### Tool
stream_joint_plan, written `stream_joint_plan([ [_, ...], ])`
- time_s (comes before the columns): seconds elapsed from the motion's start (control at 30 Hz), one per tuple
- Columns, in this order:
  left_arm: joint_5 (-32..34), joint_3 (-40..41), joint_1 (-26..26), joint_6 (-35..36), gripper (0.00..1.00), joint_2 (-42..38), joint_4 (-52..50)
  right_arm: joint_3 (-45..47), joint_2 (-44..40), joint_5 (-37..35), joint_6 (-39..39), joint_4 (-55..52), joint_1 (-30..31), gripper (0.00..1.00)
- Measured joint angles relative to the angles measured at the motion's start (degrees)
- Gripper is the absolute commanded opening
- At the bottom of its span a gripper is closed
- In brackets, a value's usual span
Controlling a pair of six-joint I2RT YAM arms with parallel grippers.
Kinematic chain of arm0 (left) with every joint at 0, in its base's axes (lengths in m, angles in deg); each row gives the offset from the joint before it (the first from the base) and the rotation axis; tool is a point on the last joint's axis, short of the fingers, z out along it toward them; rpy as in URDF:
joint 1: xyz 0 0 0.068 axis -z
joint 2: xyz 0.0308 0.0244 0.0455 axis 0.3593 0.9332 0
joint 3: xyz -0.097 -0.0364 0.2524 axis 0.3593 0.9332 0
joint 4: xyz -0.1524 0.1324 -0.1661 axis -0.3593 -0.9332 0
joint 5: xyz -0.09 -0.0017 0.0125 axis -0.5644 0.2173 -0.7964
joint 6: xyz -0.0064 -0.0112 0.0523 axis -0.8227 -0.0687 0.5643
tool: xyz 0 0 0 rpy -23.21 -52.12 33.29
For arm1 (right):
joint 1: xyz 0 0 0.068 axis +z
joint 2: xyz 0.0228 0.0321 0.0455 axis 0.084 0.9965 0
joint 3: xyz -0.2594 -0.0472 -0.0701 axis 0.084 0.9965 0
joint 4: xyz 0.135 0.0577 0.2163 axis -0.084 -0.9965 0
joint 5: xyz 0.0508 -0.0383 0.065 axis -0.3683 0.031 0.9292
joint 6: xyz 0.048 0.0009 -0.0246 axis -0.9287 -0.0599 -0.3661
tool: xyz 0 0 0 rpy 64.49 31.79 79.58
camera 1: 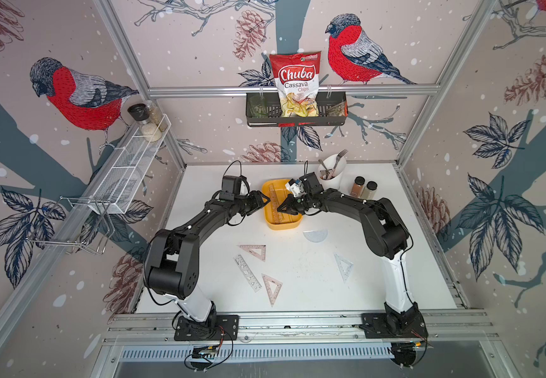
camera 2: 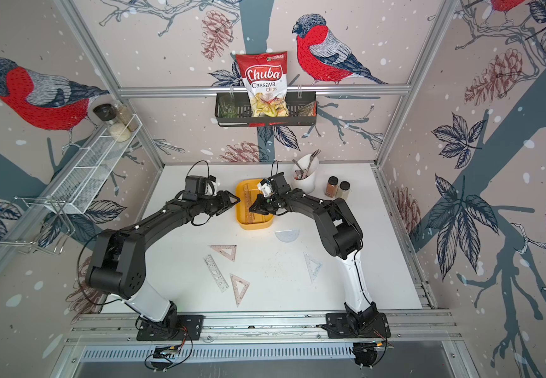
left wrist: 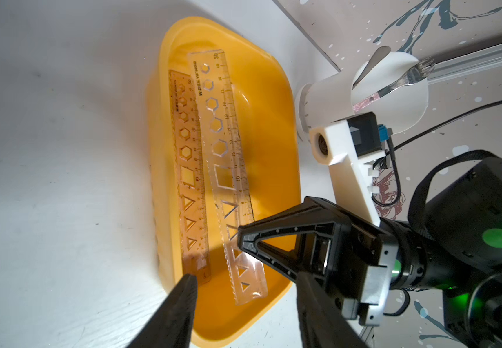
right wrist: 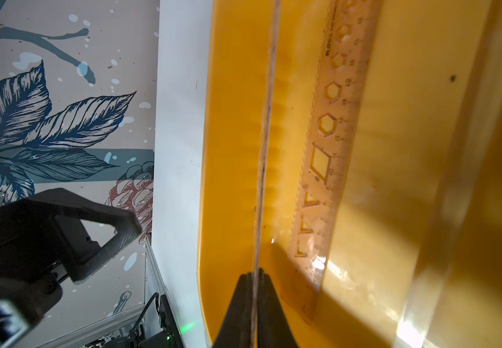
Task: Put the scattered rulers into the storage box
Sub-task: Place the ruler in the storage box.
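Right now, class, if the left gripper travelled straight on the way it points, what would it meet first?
Probably the clear ruler that the right gripper holds at the storage box: it lies just ahead of the left gripper, between its open jaws. Depth is uncertain.

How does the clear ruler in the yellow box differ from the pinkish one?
Colour: the clear ruler is colourless; the pinkish ruler is tinted. Grip: the right gripper pinches the clear ruler near one end; nothing touches the pinkish ruler. Pose: in the right wrist view the clear ruler shows its thin edge, the pinkish ruler its face. Both are straight stencil rulers with hexagon and triangle cut-outs, in the storage box.
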Motion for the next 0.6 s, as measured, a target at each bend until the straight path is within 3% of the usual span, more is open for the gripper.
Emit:
stream_joint_plan([
  [0.6, -0.81, 2.12, -0.02, -0.17, 0.59, -0.55, 0.46, -7.67, 5.92, -4.2, 1.4, -7.3, 1.36, 0.25],
])
